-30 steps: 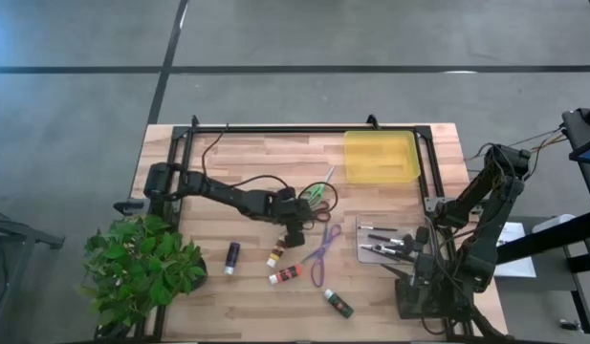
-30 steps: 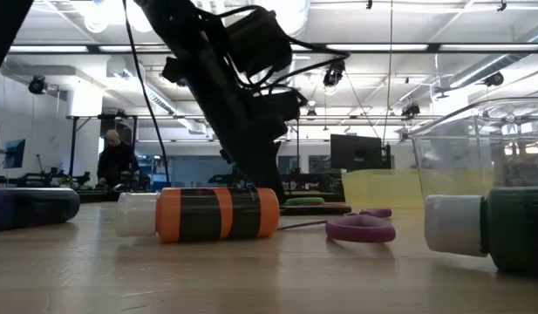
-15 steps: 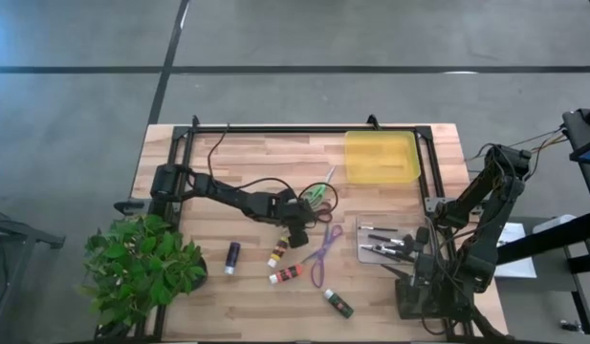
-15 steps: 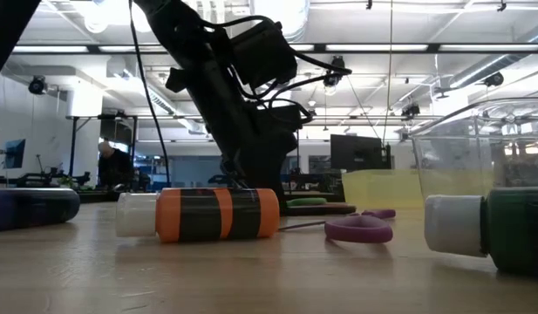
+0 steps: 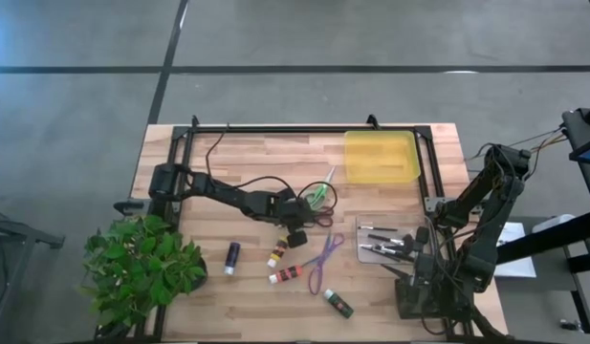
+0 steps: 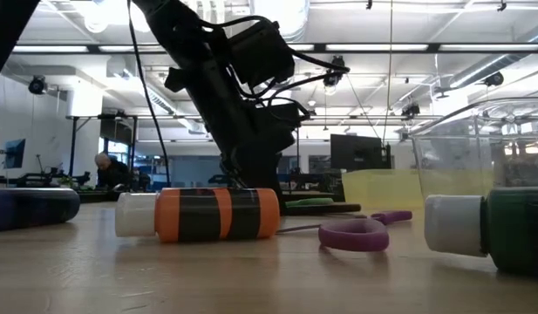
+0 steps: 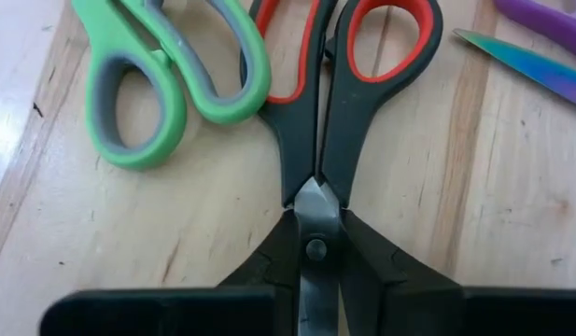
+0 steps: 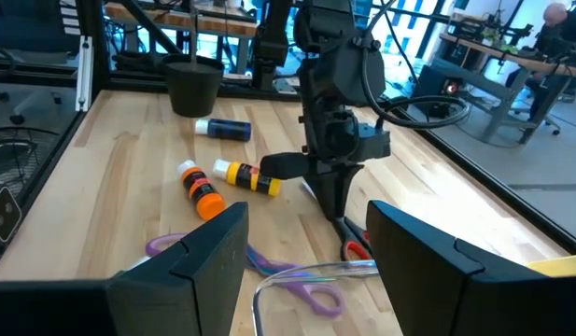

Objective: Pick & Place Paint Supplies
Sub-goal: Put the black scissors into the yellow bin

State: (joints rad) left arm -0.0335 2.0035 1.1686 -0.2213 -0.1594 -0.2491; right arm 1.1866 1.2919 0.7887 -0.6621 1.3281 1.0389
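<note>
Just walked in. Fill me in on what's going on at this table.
The left claw is down at mid-table, shut on the red-handled scissors at their pivot, beside the green-handled scissors. The right claw waits open near the clear tray of brushes. Paint tubes and purple scissors lie loose.

The counter was pale wood in planks, with visible grain and a matt, smooth face. The red-handled scissors had matt black plastic grips lined in red, and a dull metal pivot. The green-handled scissors were smooth plastic, green over grey. The purple scissors had glossy plastic loops and an iridescent metal blade. The yellow tray looked like translucent plastic. The orange paint tube was smooth plastic with a white cap.
</note>
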